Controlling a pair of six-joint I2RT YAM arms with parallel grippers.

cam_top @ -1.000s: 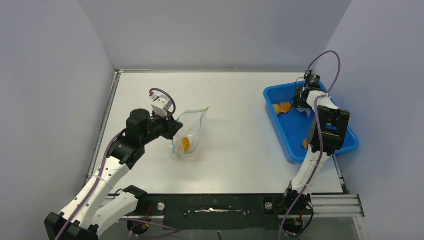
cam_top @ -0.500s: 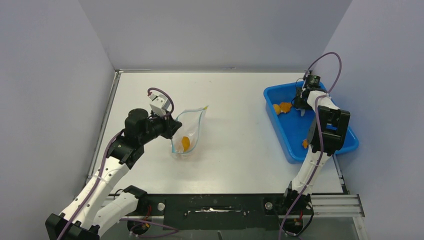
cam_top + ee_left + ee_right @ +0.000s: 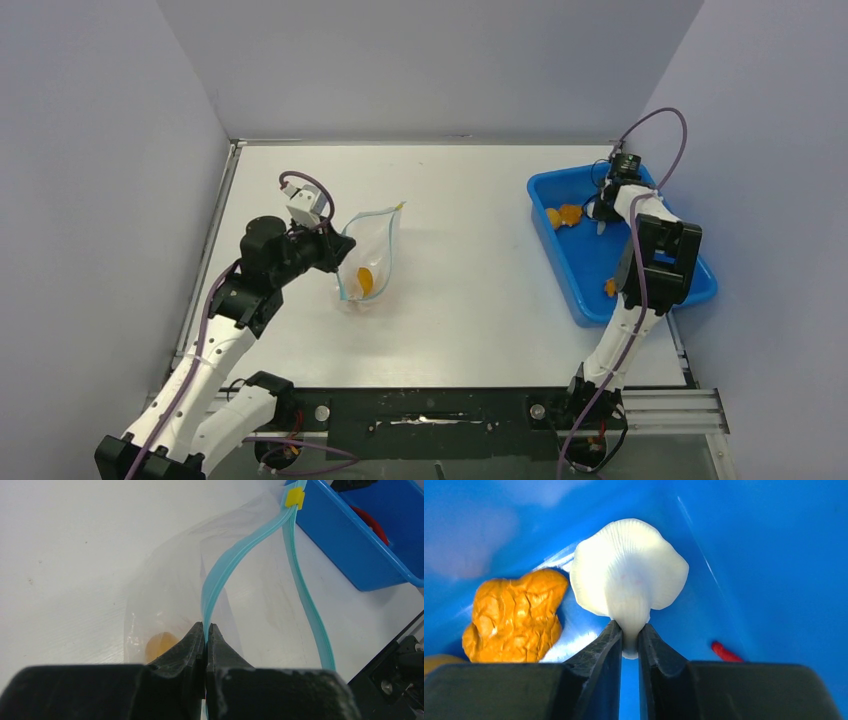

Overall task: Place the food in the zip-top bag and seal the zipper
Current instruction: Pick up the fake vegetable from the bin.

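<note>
The clear zip-top bag (image 3: 371,252) lies left of centre with its mouth open and one orange fruit (image 3: 364,281) (image 3: 159,646) inside. My left gripper (image 3: 341,250) (image 3: 205,626) is shut on the near side of the blue-green zipper (image 3: 220,577); a yellow slider (image 3: 295,497) sits at its far end. In the blue tray (image 3: 562,180), my right gripper (image 3: 600,220) (image 3: 630,630) is shut on the stem of the white lump (image 3: 629,570). A crinkled orange piece (image 3: 514,617) lies to its left, a red chili (image 3: 726,651) to its right.
Orange pieces (image 3: 563,215) lie at the tray's back left and a small orange bit (image 3: 610,288) lies near its front, beside the right arm's elbow. Grey walls close in the table on three sides. The tray's wall (image 3: 345,550) shows beyond the bag.
My right gripper has closed on the white lump's stem. My left gripper has pulled the bag a little to the left and back, still pinching the zipper.
</note>
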